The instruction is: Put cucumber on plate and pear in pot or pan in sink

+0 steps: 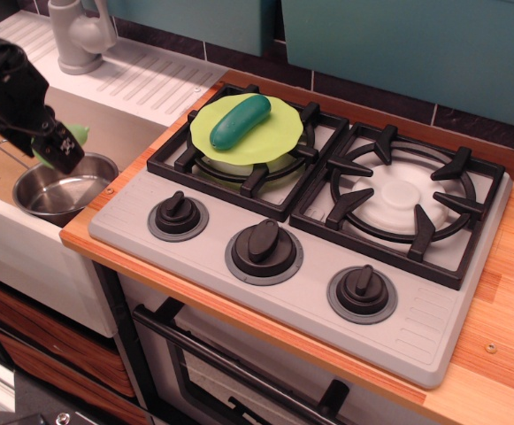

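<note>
Over the one sink [9,164] my hand [57,150] is clamped on the single pear [77,134], just above the one pot [62,188]. One cucumber [239,121] lies on the one plate [279,133].

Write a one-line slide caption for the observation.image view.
Cucumber rests on the plate over the left burner while the gripper holds the pear above the pot in the sink.

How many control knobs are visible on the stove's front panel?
3, in a row along the grey panel: left knob, middle knob, right knob. None appear hidden.
</note>
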You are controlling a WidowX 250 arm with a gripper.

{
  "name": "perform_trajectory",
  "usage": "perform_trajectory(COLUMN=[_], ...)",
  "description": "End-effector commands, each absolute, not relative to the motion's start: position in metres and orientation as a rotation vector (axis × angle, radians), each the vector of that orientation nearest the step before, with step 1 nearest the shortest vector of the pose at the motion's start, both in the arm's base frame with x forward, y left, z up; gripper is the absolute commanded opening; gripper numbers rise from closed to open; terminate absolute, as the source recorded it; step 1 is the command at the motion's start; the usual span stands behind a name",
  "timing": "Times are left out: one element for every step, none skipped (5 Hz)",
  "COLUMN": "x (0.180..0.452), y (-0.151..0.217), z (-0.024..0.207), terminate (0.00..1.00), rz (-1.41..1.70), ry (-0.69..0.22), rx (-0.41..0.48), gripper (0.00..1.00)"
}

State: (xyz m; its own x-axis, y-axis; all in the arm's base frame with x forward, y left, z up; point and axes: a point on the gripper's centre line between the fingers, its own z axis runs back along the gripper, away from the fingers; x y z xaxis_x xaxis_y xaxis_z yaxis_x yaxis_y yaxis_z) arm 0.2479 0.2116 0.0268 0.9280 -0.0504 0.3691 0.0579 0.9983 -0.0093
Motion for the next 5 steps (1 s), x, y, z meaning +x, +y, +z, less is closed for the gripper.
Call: perform_trajectory(x=[0.245, 0.244, 0.242, 0.237, 0.237], y=[0.210, 0.208, 0.203, 0.196, 0.186], z=[0.039, 0.045, 0.055, 0.081, 0.114], terminate=[0.00, 0.00, 0.00, 0.00, 0.00], rz=[-0.033, -0.033, -0.032, -0.023, -0.007], ry=[-0.369, -0.356, -0.338, -0.284, -0.223], rx=[0.020, 0.025, 0.034, 0.074, 0.101], gripper=[1.00, 1.00, 1.00, 1.00, 1.00])
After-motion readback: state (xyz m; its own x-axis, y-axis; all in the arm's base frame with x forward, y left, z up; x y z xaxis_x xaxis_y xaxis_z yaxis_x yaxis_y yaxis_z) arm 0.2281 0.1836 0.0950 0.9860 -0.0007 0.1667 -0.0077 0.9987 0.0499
